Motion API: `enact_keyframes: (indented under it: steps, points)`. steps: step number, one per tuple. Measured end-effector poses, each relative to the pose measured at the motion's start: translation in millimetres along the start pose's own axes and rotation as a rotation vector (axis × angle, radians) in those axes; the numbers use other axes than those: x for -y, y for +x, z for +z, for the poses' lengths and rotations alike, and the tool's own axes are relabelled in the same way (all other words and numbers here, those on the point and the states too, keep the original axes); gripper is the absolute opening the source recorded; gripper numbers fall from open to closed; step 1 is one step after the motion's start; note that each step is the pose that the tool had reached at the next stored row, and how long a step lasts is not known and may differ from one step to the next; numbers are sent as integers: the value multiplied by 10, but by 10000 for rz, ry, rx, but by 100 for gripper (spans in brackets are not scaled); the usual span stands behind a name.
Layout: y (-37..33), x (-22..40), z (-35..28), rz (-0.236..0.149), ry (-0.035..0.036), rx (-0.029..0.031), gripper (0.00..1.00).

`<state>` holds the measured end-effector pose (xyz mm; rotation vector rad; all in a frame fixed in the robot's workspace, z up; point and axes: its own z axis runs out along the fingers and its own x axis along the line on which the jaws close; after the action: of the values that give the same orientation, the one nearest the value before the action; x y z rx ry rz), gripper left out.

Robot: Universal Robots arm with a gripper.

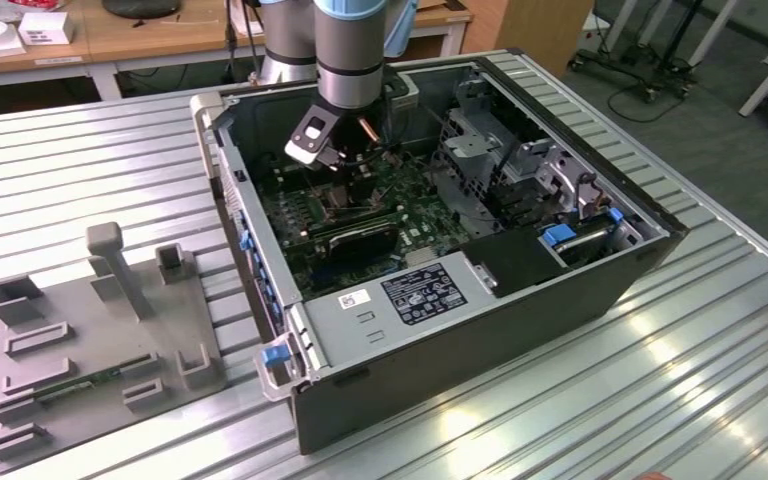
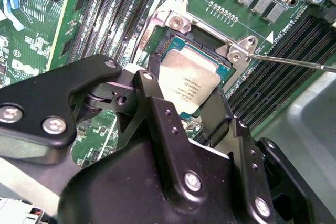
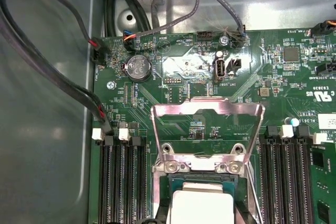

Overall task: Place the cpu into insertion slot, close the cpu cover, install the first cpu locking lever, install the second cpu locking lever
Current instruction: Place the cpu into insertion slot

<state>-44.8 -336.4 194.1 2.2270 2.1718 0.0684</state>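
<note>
Placement of cpu (image 2: pixel 190 80) at insertion slot (image 2: pixel 195 38), cpu cover (image 3: pixel 207 106) open.
The hand (image 2: pixel 184 97), narrowed on two opposite cpu edges, holds it flat directly below itself, square to the slot.

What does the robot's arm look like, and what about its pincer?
The arm is a round silver-grey tube with light blue caps near its top. At its wrist sits a white and black block. The pincer is made of glossy black plates joined with shiny silver screws.
</note>
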Motion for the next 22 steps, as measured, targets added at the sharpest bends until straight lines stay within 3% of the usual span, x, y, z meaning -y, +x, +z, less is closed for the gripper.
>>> enact_keyframes:
  steps: [9, 22]
  points:
    - [0, -3, 0, -244, 2, -13, 55]
    - [-5, -3, 7, -251, 2, -13, 55]
